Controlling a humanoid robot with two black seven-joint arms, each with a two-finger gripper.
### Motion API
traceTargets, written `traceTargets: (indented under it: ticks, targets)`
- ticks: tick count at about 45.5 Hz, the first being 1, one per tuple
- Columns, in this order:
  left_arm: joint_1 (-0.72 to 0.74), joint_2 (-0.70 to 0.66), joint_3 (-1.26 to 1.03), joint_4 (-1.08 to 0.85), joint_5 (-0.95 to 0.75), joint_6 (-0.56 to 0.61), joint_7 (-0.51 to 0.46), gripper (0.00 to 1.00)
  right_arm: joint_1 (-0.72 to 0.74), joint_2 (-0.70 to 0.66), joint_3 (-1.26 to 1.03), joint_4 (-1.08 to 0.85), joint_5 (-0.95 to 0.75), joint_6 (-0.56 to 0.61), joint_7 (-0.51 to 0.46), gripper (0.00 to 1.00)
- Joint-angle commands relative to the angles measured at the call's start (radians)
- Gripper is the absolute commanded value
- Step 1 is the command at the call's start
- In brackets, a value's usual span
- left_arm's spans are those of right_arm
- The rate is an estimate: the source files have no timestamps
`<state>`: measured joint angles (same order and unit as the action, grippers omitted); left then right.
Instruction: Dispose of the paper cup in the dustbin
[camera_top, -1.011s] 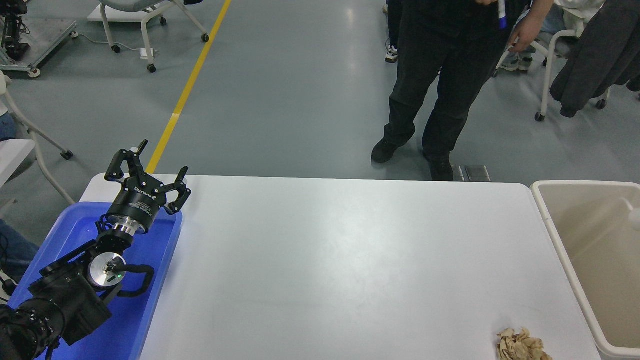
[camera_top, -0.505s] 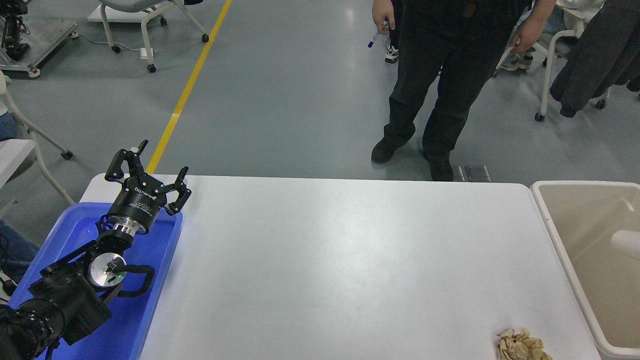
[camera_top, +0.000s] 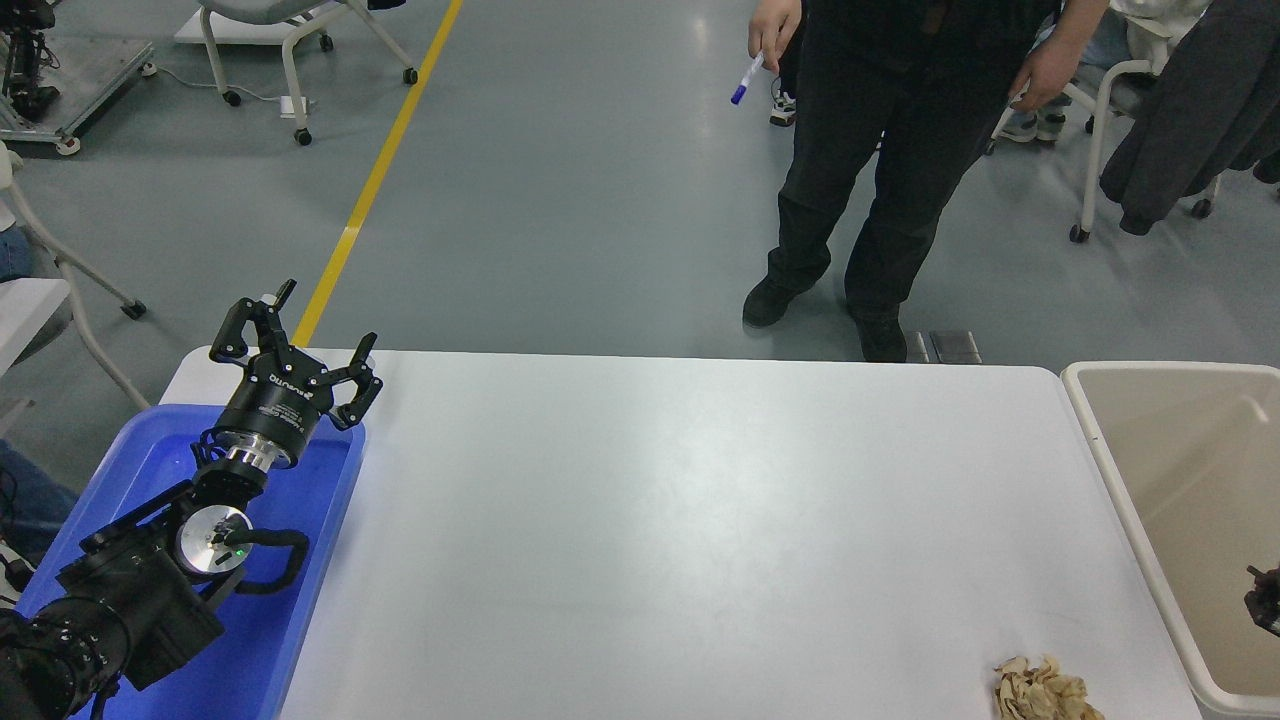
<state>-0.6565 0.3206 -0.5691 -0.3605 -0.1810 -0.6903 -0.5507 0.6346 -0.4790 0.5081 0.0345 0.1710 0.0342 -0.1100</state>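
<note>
The paper cup does not show in the head view. The beige dustbin (camera_top: 1103, 443) stands at the table's right end, and the part of its inside that shows holds nothing. A small black part of my right gripper (camera_top: 1264, 597) pokes in from the right edge over the bin; the frame cuts off the rest of it. My left gripper (camera_top: 297, 342) is parked at the lower left over the blue tray, open and empty.
A blue plastic tray (camera_top: 316, 520) lies at the table's left end under my left arm. A crumpled brown paper wad (camera_top: 1042, 691) lies near the front right corner. A person (camera_top: 880, 150) stands beyond the far edge, holding a pen (camera_top: 745, 79).
The white cup seen over the bin at the right edge dropped lower and is now gone from view. A black bit of my right gripper has appeared there. The person's hand with the pen moved.
</note>
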Motion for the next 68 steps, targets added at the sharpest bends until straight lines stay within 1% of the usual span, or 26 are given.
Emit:
traceTargets:
  ticks: [1,4,9,15,18,25,32,40,44,47,54,65,68]
  targets:
    - [0.000,0.000,0.000,0.000,0.000,0.000,0.000,1.00,0.011,-0.004,-0.005,0.007,-0.001,0.015,0.000,0.99]
    - [0.000,0.000,0.000,0.000,0.000,0.000,0.000,1.00,0.028,-0.004,-0.010,0.008,-0.008,0.039,-0.002,0.99]
    - [0.000,0.000,0.000,0.000,0.000,0.000,-0.002,1.00,0.066,-0.003,-0.022,0.010,-0.019,0.127,0.000,0.99]
    - [0.000,0.000,0.000,0.000,0.000,0.000,0.000,1.00,0.128,0.003,-0.088,0.018,-0.018,0.225,0.004,0.99]
    - [0.000,0.000,0.000,-0.002,0.000,0.000,0.000,1.00,0.164,0.007,-0.082,0.021,-0.015,0.257,0.004,0.99]
    - [0.000,0.000,0.000,0.000,0.000,0.000,0.000,1.00,0.280,0.062,-0.089,0.022,-0.014,0.260,-0.002,0.99]
    - [0.000,0.000,0.000,0.000,0.000,0.000,0.000,1.00,0.352,0.141,-0.102,0.024,-0.019,0.265,0.001,0.99]
    - [-0.002,0.000,0.000,0.000,0.000,0.000,0.000,1.00,0.401,0.230,-0.166,0.024,-0.025,0.279,0.012,0.99]
    - [0.000,0.000,0.000,0.000,0.000,0.000,-0.002,1.00,0.416,0.267,-0.180,0.028,-0.025,0.305,0.016,0.99]
    - [0.000,0.000,0.000,0.000,0.000,0.000,0.000,1.00,0.421,0.293,-0.180,0.045,-0.025,0.329,0.042,0.99]
    - [0.000,0.000,0.000,0.000,0.000,-0.001,0.000,1.00,0.416,0.295,-0.186,0.143,-0.036,0.374,0.139,0.99]
    - [-0.002,0.000,0.000,0.000,0.000,-0.001,0.000,1.00,0.386,0.289,-0.183,0.288,-0.189,0.372,0.306,0.99]
    - [0.000,0.000,0.000,-0.002,0.000,-0.001,0.000,1.00,0.375,0.289,-0.180,0.320,-0.202,0.372,0.340,0.99]
